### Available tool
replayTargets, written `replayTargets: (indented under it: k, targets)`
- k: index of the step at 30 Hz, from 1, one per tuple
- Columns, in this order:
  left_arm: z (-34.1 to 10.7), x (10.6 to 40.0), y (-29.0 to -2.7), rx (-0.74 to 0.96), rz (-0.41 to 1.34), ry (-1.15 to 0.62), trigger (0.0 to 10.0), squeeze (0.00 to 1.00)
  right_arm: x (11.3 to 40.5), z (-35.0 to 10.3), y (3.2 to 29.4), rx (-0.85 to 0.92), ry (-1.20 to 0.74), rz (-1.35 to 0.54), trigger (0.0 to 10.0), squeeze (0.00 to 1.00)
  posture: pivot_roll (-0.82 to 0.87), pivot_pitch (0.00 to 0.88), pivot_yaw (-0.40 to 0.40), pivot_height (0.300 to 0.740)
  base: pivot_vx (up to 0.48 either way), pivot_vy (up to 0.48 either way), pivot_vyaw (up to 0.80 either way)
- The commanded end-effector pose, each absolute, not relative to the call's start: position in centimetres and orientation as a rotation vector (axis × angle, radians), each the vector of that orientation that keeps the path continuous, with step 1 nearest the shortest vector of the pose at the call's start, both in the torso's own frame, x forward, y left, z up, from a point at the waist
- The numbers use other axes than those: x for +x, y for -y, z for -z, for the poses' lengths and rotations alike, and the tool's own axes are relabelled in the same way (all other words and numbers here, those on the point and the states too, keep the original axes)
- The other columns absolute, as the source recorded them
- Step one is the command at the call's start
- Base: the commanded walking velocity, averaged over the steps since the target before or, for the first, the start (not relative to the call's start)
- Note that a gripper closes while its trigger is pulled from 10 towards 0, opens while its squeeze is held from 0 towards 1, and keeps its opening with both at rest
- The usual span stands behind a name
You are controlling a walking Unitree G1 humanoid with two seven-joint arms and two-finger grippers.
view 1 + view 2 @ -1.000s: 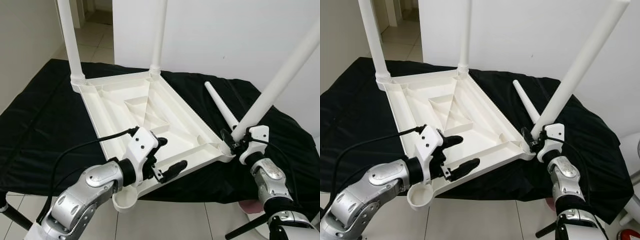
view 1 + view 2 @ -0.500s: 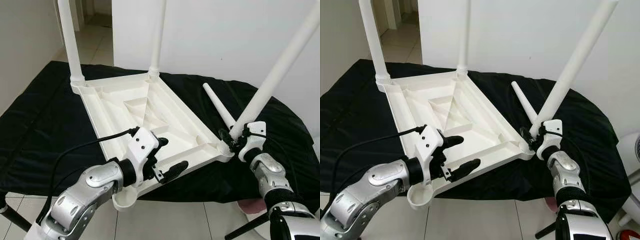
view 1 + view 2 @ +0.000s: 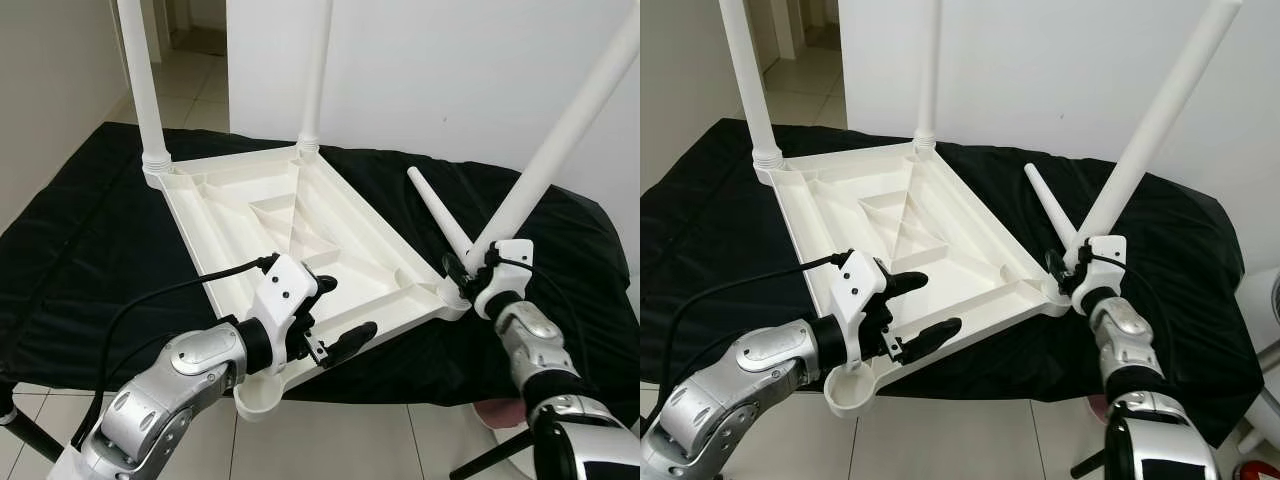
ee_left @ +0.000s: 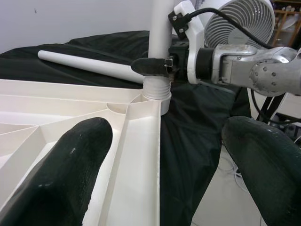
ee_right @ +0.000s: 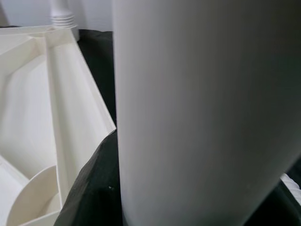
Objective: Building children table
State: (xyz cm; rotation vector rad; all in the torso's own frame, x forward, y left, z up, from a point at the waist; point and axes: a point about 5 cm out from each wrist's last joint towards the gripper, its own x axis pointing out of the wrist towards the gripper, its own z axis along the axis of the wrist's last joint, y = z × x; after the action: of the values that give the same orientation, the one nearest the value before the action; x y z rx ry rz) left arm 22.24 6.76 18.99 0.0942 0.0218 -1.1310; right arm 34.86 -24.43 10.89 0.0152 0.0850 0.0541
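Observation:
A white plastic tabletop point(image 3: 250, 215) lies upside down on a black cloth point(image 3: 90, 250). Two white legs point(image 3: 137, 70) point(image 3: 317, 70) stand upright in its far corners. A third leg point(image 3: 560, 140) leans out to the right from the near right corner socket point(image 4: 156, 89), and my right gripper point(image 3: 470, 275) is shut on its base. My left gripper point(image 3: 338, 312) is open, its fingers point(image 4: 70, 165) spread wide over the tabletop's near rim. The near left corner socket point(image 3: 262, 396) holds no leg. A fourth leg point(image 3: 438, 210) lies loose on the cloth.
A white wall point(image 3: 450, 70) rises right behind the cloth-covered surface. Tiled floor point(image 3: 330, 440) lies below the front edge, which the near left socket overhangs. A white fan point(image 4: 242, 19) stands off to my right.
The third leg has tipped slightly more upright in its socket, with my right gripper still on it. The tabletop's near left corner has shifted a little. My left gripper stays in place.

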Motion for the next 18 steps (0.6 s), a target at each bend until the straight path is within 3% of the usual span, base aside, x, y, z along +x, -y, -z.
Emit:
replayTargets:
  k: [1,12,18]
  targets:
    - [-19.2,21.9,-6.4,0.098,1.182,-0.017,10.0,0.00,33.4,-7.1,24.3,0.067,-0.272,0.011,10.0,0.00,0.07,0.000,-0.094,0.740,0.000,0.000,0.00]
    - [-19.2,21.8,-6.3,0.093,1.183,-0.019,10.0,0.00,33.7,-6.9,22.4,0.116,-0.272,0.074,10.0,0.00,0.07,0.000,-0.096,0.740,0.000,0.000,0.00]
    - [-19.1,21.8,-6.2,0.086,1.181,-0.020,10.0,0.00,33.6,-7.3,20.2,0.096,-0.250,0.238,10.0,0.00,0.06,0.000,-0.108,0.740,0.000,0.000,0.00]
